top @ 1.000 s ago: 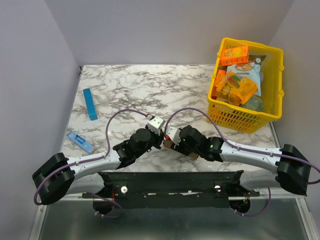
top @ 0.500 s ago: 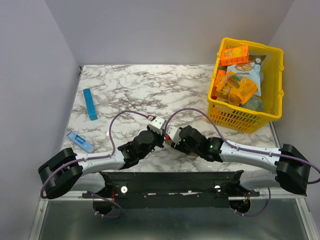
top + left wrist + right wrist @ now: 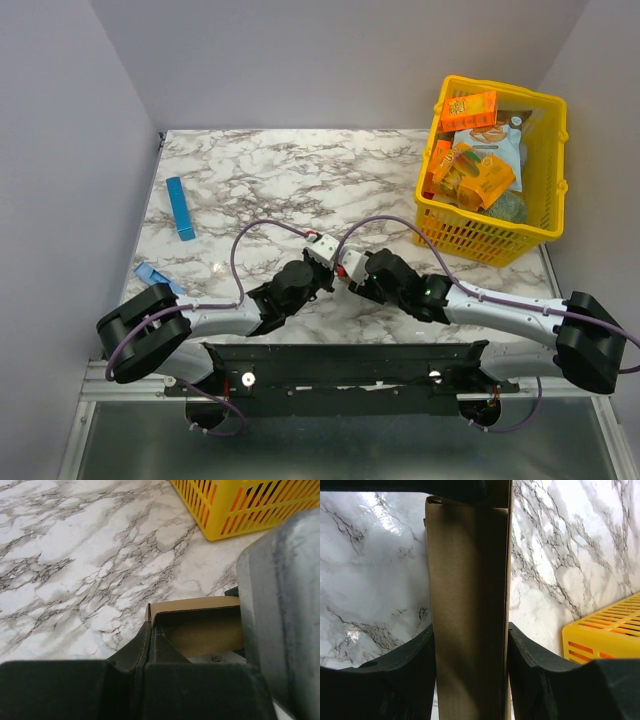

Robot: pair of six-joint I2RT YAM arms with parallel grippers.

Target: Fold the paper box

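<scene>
The paper box point(image 3: 467, 605) was off the marble table point(image 3: 280, 170), held above its near middle where the two arms met. In the right wrist view the plain brown cardboard ran as a long narrow panel straight up between the right gripper point(image 3: 469, 647)'s two black fingers point(image 3: 415, 665), which pressed on it from both sides and pinched it across its width.

The left gripper point(image 3: 149, 636) had its fingers pressed together. Their joined tips sat right at a corner of the carton, which showed just beyond them as a short brown edge with a shadowed face beneath. Whether a thin bit of flap was caught between the tips could not be told.

From above, the box itself was almost wholly hidden under the two wrists.

At the right edge of the table stood a yellow basket point(image 3: 480, 235) holding orange snack boxes point(image 3: 470, 108) and other packets, well apart from the grippers. A slim blue bar point(image 3: 180, 207) lay near the left edge, and a pale blue packet point(image 3: 150, 274) lay nearer, partly under the left arm.
</scene>
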